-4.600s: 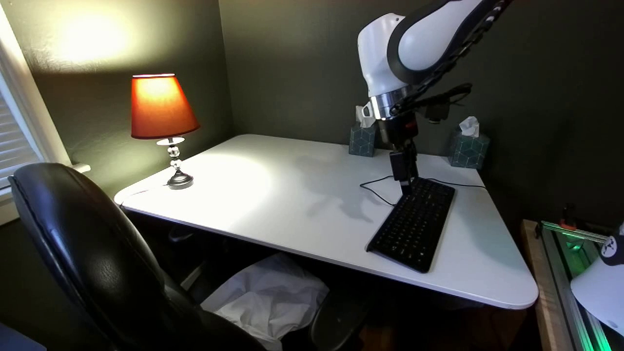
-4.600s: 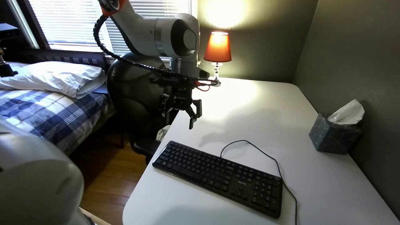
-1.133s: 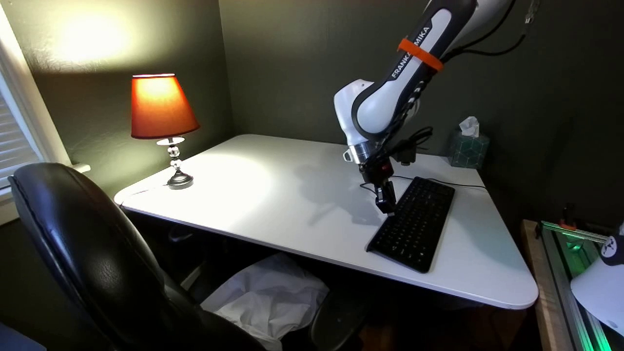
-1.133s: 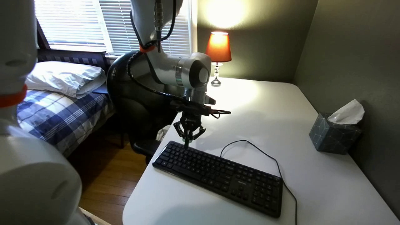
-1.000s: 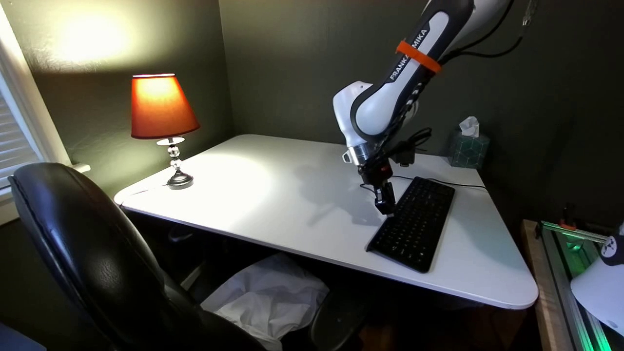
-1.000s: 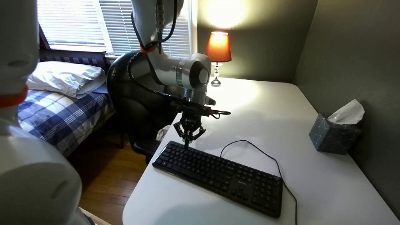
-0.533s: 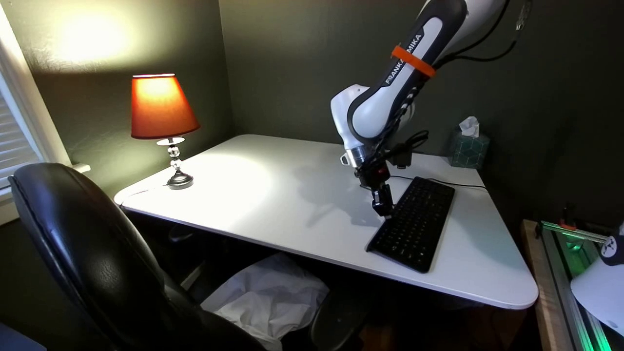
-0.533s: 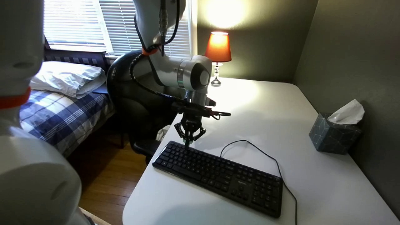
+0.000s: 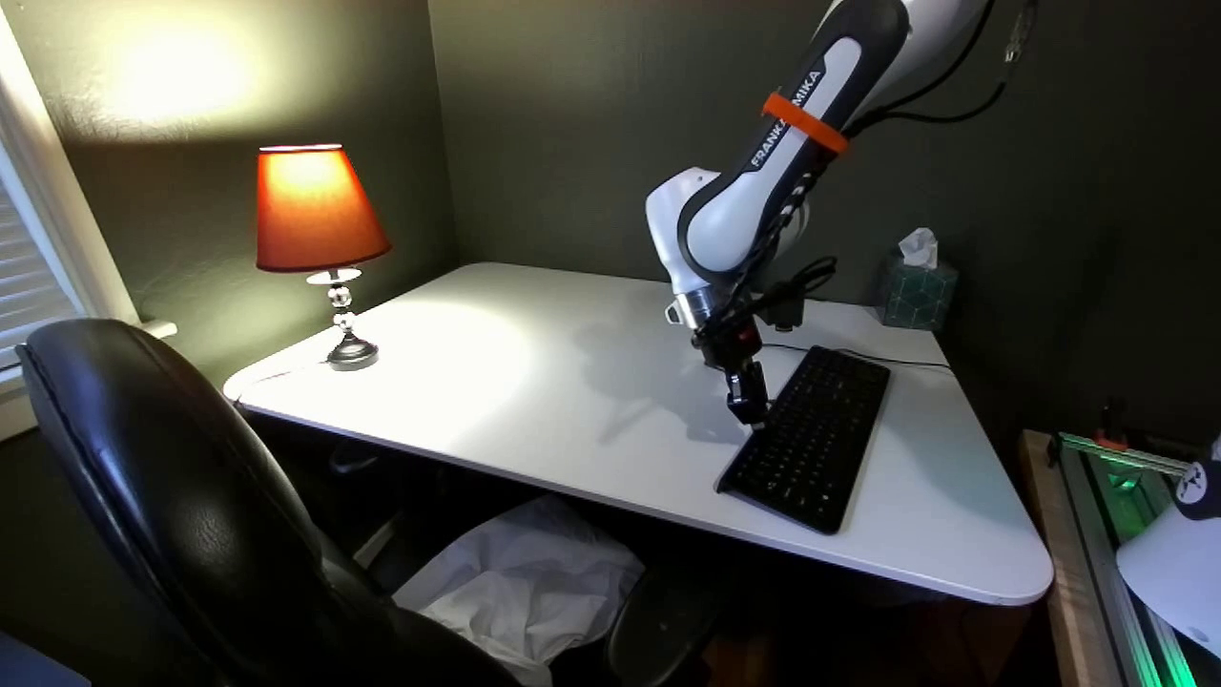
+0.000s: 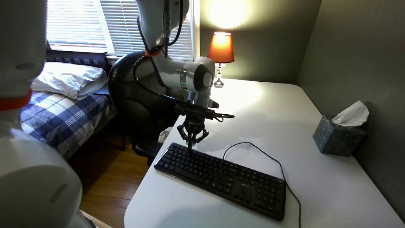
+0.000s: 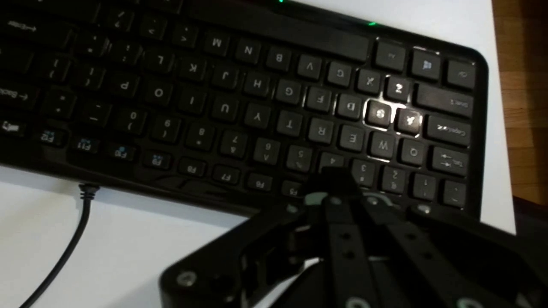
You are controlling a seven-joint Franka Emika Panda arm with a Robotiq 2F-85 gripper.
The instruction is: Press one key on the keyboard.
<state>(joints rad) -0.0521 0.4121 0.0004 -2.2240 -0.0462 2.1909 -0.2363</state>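
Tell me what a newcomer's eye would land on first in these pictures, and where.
Probably the glowing orange lamp, at the left end of the white desk in an exterior view. Next, the big white robot arm hanging over the right half, its closed claw pointing down at the black keyboard.

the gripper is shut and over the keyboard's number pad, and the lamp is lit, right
Not the number pad: the wrist view shows the gripper over the keyboard near its 4 key, towards the opposite end. The gripper is shut and the lamp is lit, as you say.
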